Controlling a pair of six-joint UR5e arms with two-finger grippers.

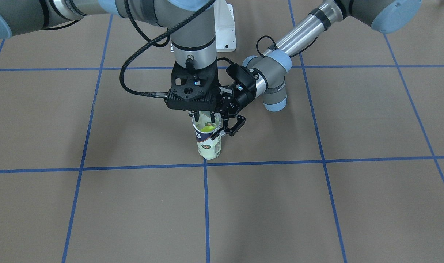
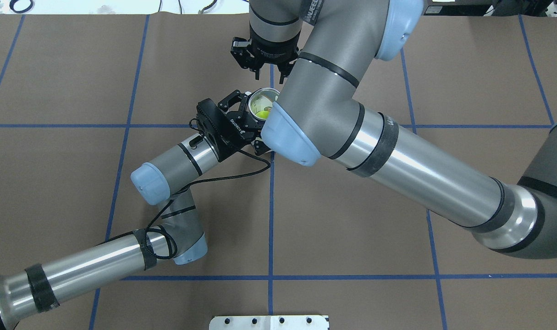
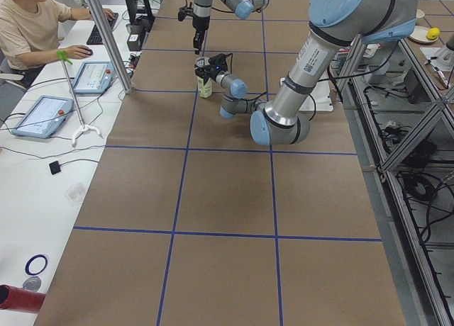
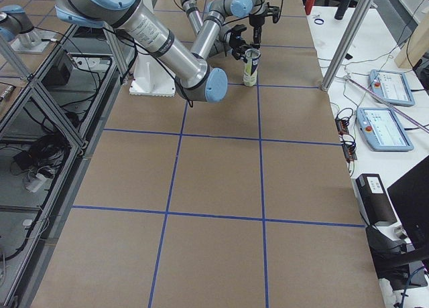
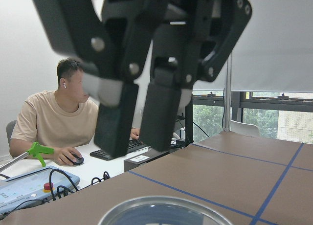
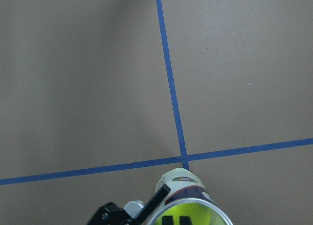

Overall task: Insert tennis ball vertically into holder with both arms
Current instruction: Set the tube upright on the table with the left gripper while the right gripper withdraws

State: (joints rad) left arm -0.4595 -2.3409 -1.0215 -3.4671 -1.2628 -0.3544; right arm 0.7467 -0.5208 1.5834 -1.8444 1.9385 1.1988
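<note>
Left arm [image 2: 99,266]: comes in low across the desk [image 2: 397,298]; left pincer [image 2: 247,117] set sideways at the holder [image 1: 208,140], fingers either side of its upper wall just below the metal rim, open around it, not clamped on it. Holder: clear can with navy-and-white label, standing upright near the middle of the desk toward its far edge, just beside a crossing of blue tape lines [image 6: 183,161]. Tennis ball [image 1: 208,127]: yellow-green, visible inside the can below the rim, so judged already dropped in. Right arm [image 2: 397,156]: reaches over from above; right pincer [image 1: 204,117] hangs directly over the can mouth, fingertips near the rim and parted, nothing between them. Status: insertion judged done. Remaining: right pincer to lift clear, left pincer to back away from the holder without tipping it.
</note>
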